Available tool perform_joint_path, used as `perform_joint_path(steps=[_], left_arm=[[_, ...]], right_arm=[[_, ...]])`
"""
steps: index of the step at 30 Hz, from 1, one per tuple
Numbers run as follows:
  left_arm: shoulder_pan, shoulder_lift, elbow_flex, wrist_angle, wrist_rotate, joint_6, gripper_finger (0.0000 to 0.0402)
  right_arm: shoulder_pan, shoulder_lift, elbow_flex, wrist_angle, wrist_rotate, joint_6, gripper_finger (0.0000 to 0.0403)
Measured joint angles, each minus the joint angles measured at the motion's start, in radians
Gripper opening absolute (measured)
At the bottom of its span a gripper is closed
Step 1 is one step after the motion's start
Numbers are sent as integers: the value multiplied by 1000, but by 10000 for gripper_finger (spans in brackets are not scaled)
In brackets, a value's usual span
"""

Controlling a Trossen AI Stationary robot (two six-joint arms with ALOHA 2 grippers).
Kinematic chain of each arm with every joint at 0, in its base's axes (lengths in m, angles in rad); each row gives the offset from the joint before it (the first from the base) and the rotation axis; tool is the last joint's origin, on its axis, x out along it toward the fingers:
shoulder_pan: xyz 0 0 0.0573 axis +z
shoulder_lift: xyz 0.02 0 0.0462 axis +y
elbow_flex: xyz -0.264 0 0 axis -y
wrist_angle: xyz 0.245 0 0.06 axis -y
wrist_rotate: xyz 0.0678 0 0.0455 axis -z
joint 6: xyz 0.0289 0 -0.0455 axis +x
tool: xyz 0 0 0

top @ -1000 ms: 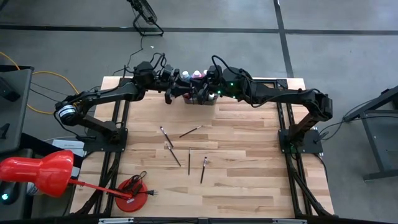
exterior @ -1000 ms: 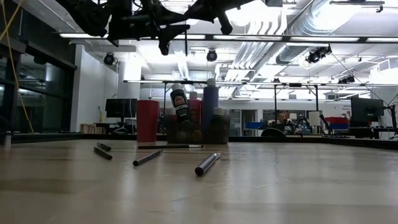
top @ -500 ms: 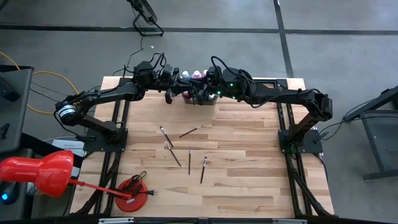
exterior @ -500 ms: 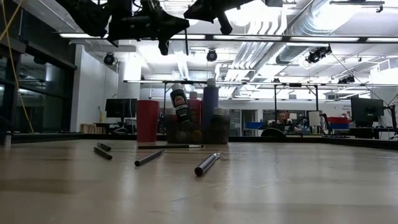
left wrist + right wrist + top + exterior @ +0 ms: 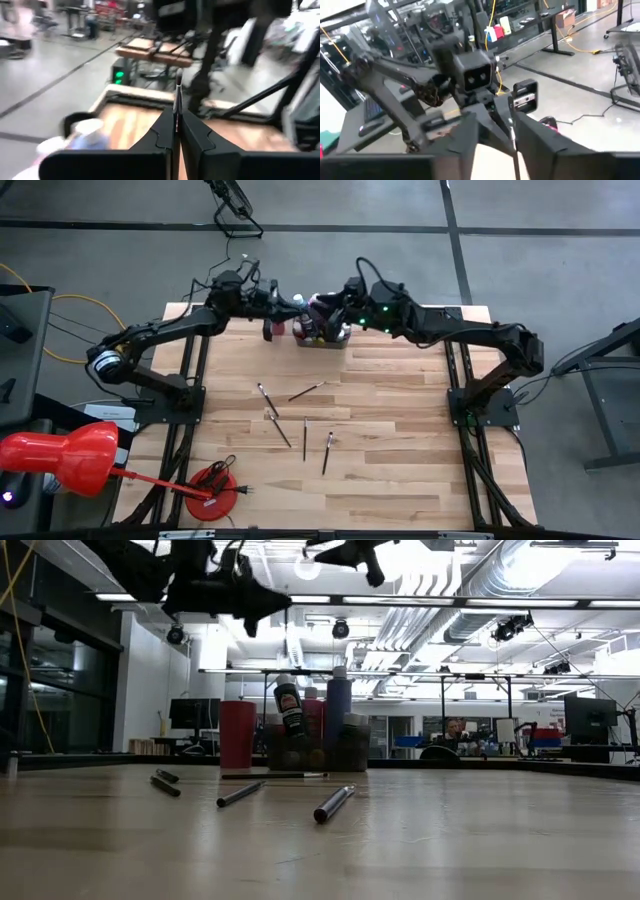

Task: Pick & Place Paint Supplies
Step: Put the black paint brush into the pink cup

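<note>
**Paint supplies, far edge of bench: both arms aloft, brush pinched in the left hand**

- **Left hand** (image 5: 176,131): raised above the far edge of the bench (image 5: 400,480), just left of the tray. Fingers pressed together on a thin paintbrush (image 5: 176,95), whose shaft stands up between them in the left wrist view. Judged held high so the brush clears the upright bottles before being lowered into a holder.
- **Right hand** (image 5: 512,132): raised over the far edge, just right of the tray, facing the left arm. A thin pale-tipped brush (image 5: 511,131) runs along the narrow gap between its fingers, which are opening; the contact itself is not clearly shown.
- **Grey tray** (image 5: 322,343): at the far middle of the bench, between the two hands. Holds paint bottles standing upright; a dark bottle (image 5: 290,712) with a red label leans slightly, a blue bottle (image 5: 338,698) stands taller behind it. Grouped here as the collection point, by the look of it.
- **Pink cup** (image 5: 238,734): upright, just beside the tray on its left. Likely meant for brushes; its contents cannot be seen.
- **Loose paintbrushes** (image 5: 305,439): about five, lying flat and scattered at mid-bench, well apart from the tray, at differing angles. Not yet collected.
- **Red round object** (image 5: 213,486): near the front left corner, apart from the work.
- **Progress, as judged:** bottles largely gathered; brushes remain the outstanding part.
</note>
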Motion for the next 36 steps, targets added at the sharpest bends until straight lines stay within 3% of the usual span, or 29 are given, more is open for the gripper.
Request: perform_joint_path(steps=[5,9,15,26,31,36], left_arm=[[125,-37,-31,-92,-29,127,6],[213,-41,-47,-113,-89,195,6],[272,-38,-56,-110,-201,285,6],[282,17,-56,-251,-223,341,8],[282,29,-56,-251,-229,315,64],[282,29,-56,-263,-231,341,122]], right_arm=[[-4,-65,0,-57,-1,-31,204],[-3,-88,0,-103,-1,-31,233],[-3,-93,0,-142,6,-26,237],[33,-93,0,-225,106,-10,236],[57,-93,0,-367,157,115,236],[59,-93,0,-510,134,401,235]])
